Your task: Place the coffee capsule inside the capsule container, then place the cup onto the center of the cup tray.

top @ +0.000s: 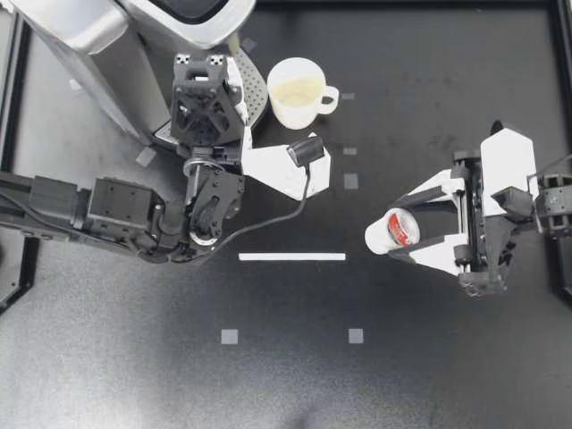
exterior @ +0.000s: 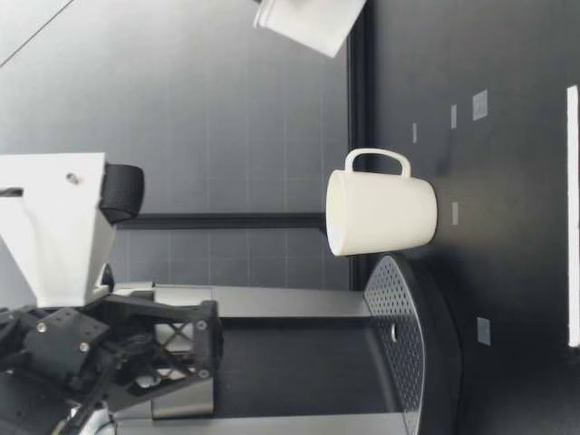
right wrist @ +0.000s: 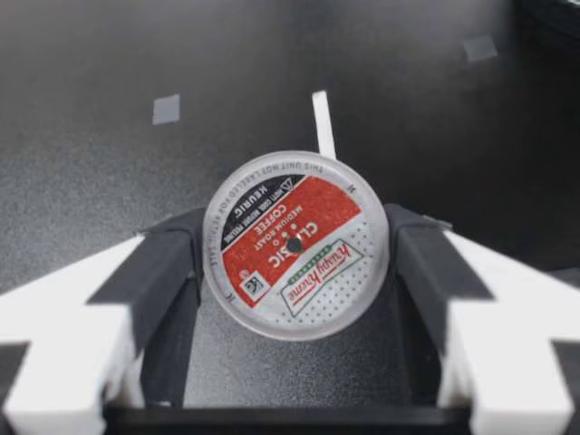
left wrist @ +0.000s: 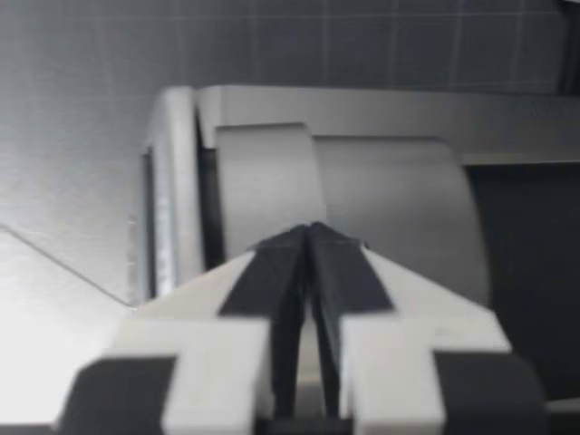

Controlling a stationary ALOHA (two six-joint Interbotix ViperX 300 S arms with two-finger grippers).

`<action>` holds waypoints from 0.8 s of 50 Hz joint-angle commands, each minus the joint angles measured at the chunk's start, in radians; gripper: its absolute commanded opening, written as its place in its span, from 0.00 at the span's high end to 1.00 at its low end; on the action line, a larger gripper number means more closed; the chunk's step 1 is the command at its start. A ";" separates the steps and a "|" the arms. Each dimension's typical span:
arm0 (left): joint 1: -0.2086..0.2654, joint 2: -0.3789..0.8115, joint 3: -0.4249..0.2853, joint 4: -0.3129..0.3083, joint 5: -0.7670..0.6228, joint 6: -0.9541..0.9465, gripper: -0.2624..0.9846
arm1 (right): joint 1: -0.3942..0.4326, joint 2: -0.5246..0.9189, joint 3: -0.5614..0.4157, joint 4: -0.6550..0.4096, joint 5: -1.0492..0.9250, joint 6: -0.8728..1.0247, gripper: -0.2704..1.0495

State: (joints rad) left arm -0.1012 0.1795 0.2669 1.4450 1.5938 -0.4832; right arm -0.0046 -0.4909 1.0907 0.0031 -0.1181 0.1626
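Coffee capsule (top: 398, 230): white body, red, black and white foil lid. Clamped on its side between the fingers (right wrist: 163, 272) of the right gripper (top: 393, 232), lid facing back toward the wrist.

Cup (top: 297, 92): white mug, empty, upright on the desk, handle pointing away from the cup tray (top: 255, 89).

Cup tray: dark, round, perforated. Cup stands just beside it, not on it.

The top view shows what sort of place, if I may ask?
Probably a robotics lab bench staged as a coffee corner: a black table with tape markers, a coffee machine beside a white cup, and my right gripper shut on a coffee capsule.
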 commanded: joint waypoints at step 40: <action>0.057 -0.167 -0.035 0.126 0.054 0.072 0.69 | -0.003 0.025 -0.041 0.003 -0.012 0.011 0.39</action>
State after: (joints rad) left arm -0.0767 0.0629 0.2424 1.5585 1.6429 -0.4034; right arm -0.0046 -0.4633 1.0738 0.0031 -0.1181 0.1703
